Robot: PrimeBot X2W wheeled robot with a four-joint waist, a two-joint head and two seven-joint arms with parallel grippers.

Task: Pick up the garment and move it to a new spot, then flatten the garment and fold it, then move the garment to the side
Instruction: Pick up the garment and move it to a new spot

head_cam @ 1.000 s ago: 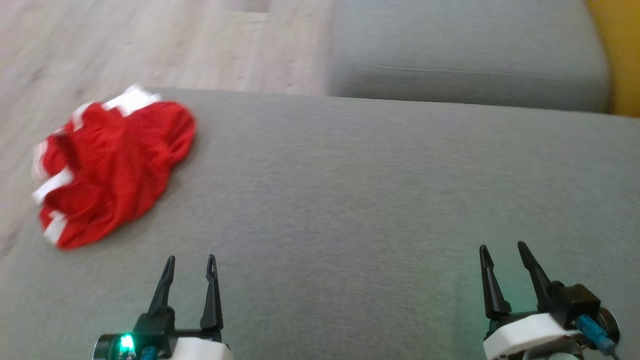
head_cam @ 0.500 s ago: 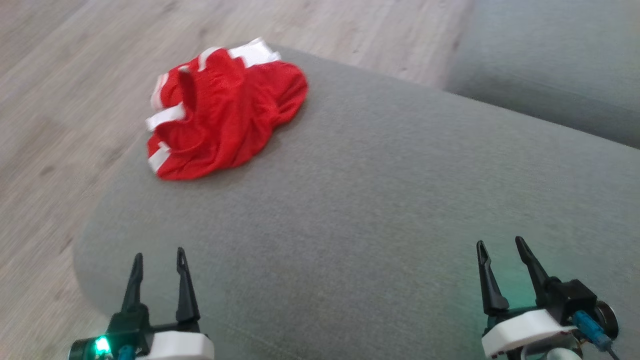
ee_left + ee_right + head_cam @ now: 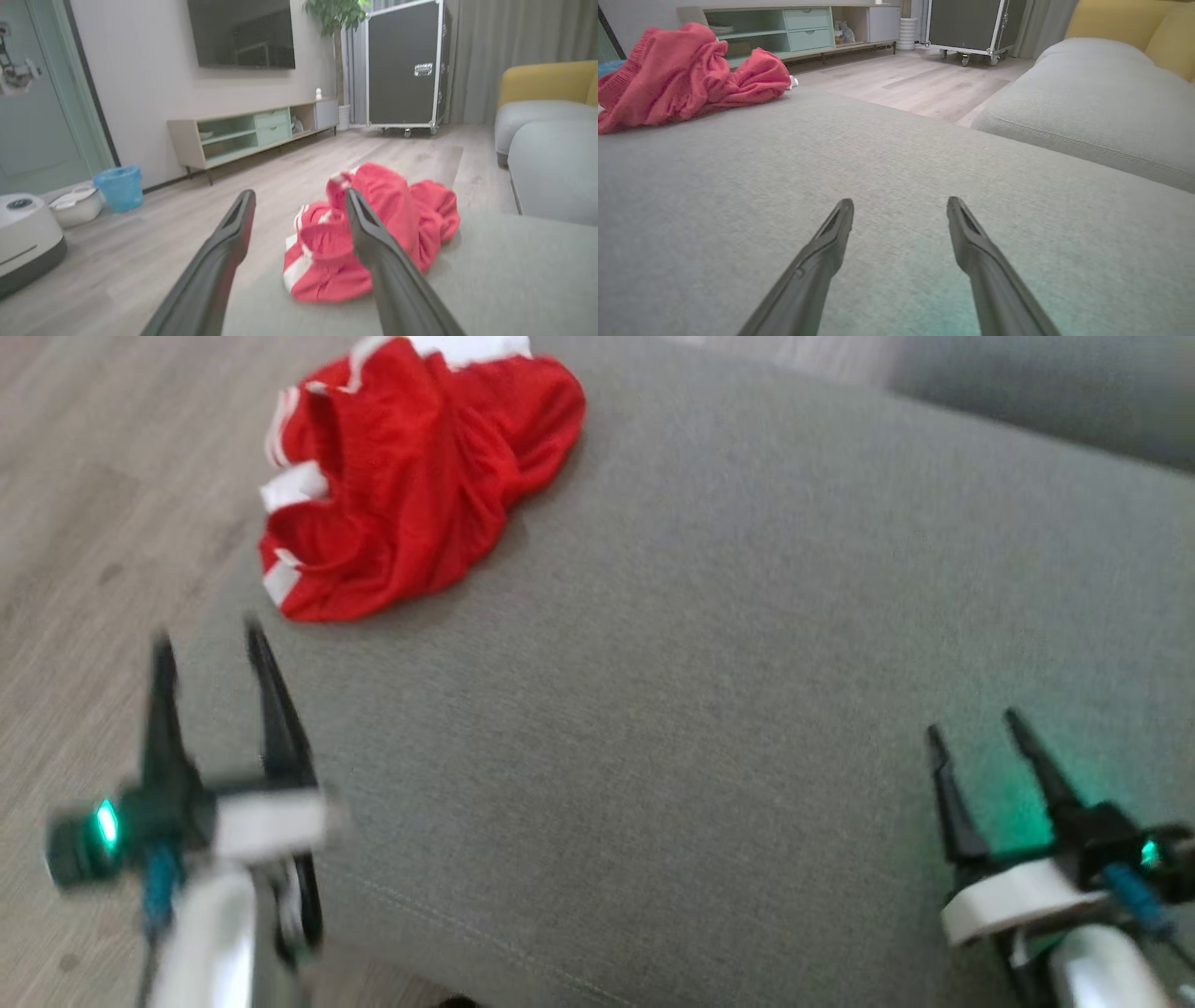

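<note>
At the near edge of the grey sofa cushion (image 3: 700,663), the left gripper (image 3: 207,637) hovers by the left corner, its fingers (image 3: 224,261) spread and empty. The right gripper (image 3: 973,724) hangs over the cushion's right side, fingers (image 3: 822,266) likewise spread, holding nothing. Further on, the crumpled red garment (image 3: 411,476) with white stripes lies at the cushion's far left corner, well apart from both. Beyond are wooden floor (image 3: 84,523) and a second grey cushion (image 3: 1055,383).

A: What does the robot look like?
B: The left gripper (image 3: 207,637) and right gripper (image 3: 973,726) each have two long, black, tapering fingers (image 3: 283,733) on a white block (image 3: 271,821).
A: Anything more?
B: A green light (image 3: 105,823), a blue cable (image 3: 1134,903) and a pale forearm (image 3: 201,943) behind each.
</note>
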